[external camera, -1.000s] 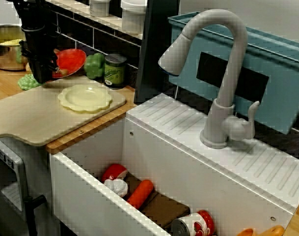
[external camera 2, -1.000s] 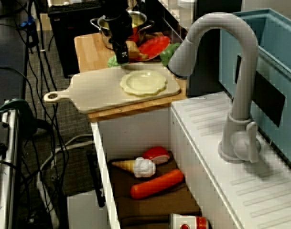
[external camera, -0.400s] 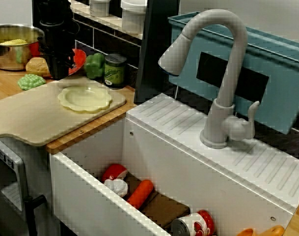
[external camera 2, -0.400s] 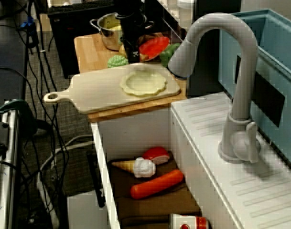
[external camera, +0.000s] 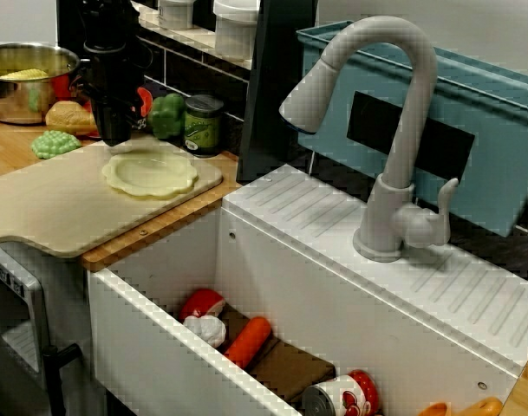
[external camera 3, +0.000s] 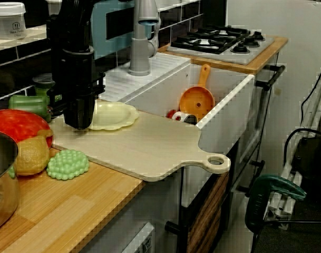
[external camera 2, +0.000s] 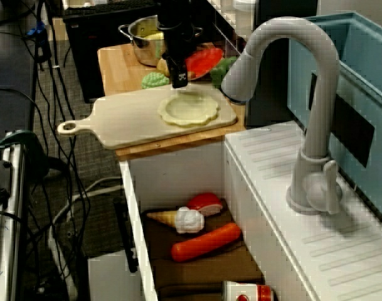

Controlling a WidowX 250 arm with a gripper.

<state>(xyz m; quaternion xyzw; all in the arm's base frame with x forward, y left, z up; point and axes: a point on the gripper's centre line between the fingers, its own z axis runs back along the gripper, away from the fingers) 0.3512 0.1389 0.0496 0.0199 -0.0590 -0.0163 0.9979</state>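
My black gripper (external camera: 114,137) hangs upright just over the back left rim of a pale yellow scalloped plate (external camera: 151,173), close to touching it. The view from above puts the gripper (external camera 2: 179,80) at the plate's (external camera 2: 187,108) far edge. From the counter end, the gripper (external camera 3: 78,124) reaches almost to the cutting board (external camera 3: 149,147), in front of the plate (external camera 3: 114,115). Nothing shows between its fingers, and their gap is too dark to read. A green bumpy toy (external camera: 55,144) lies apart to the left.
Behind the board stand a steel pot (external camera: 21,82), a bread-like toy (external camera: 68,115), a red dish (external camera 2: 203,61), a green pepper (external camera: 166,115) and a can (external camera: 203,124). The sink (external camera: 159,347) holds a carrot (external camera: 246,341) and other toys. A grey faucet (external camera: 394,130) rises at the right.
The gripper has moved right, from over the green bumpy toy to the plate's back edge. The toy and plate have stayed put.
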